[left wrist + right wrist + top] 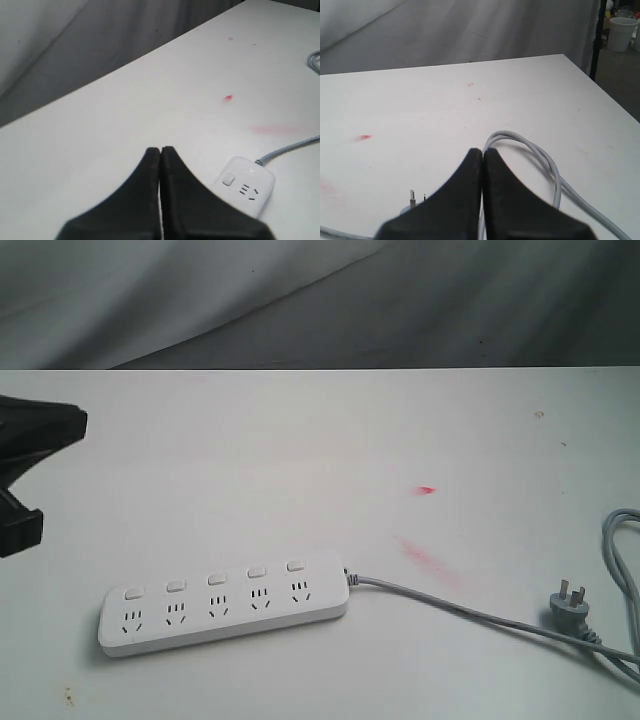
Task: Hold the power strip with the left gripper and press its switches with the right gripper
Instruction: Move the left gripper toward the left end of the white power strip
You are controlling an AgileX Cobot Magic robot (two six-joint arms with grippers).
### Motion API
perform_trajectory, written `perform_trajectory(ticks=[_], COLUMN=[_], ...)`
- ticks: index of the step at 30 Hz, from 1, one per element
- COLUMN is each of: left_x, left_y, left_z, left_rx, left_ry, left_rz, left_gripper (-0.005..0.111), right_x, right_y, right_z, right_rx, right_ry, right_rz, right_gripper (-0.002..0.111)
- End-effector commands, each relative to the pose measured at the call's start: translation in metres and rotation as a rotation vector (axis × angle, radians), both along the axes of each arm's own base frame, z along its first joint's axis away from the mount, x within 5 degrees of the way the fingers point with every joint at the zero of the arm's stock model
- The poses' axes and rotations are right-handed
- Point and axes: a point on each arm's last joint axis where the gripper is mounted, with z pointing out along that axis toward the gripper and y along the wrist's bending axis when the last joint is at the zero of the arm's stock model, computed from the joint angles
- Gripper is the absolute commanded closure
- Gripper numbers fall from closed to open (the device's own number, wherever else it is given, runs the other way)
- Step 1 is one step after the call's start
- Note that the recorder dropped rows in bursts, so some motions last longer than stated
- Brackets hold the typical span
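White power strip, grey cord, black left pincer, red smears on white table.

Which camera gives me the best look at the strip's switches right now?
The exterior view: all five switches show in a row along the power strip. The left wrist view catches only one switch, at the cord end. The right wrist view shows none, just the cord and plug.
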Motion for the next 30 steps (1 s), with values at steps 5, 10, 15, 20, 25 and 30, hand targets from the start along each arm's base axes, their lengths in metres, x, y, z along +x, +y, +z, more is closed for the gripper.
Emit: perform_trajectory(ticks=[5,10,15,20,25,30], left_x=[-0.001,-0.009,-0.005,0.002,0.003,0.001], left_y=[-0.005,-0.018,-0.013,-0.003,0.000,-0.002], left_z=[-0.005,0.000,0.000,0.001,0.000,-0.002], left_rx=[-0.233,0.028,0.177,0.269,0.342,0.383], left_ry=[0.024,-0.212,-0.295,-0.304,-0.311,-0.306], left_rz=[0.034,-0.264,-0.253,-0.149,-0.143,-0.191], left_gripper=[0.106,0.106,0.106,0.106,0.106,0.106], right_x=[0.000,0.000,0.000,0.000,0.000,0.000], right_y=[0.000,0.000,0.000,0.000,0.000,0.000], right_z=[0.000,0.000,0.000,0.000,0.000,0.000], right_rx=[0.002,0.005,0.005,0.005,0.003,0.003], right_ry=[-0.011,-0.012,-0.012,-0.012,-0.011,-0.011], right_rz=[0.003,0.003,0.003,0.003,0.003,0.003], right_gripper=[0.108,0.108,0.108,0.108,0.108,0.108])
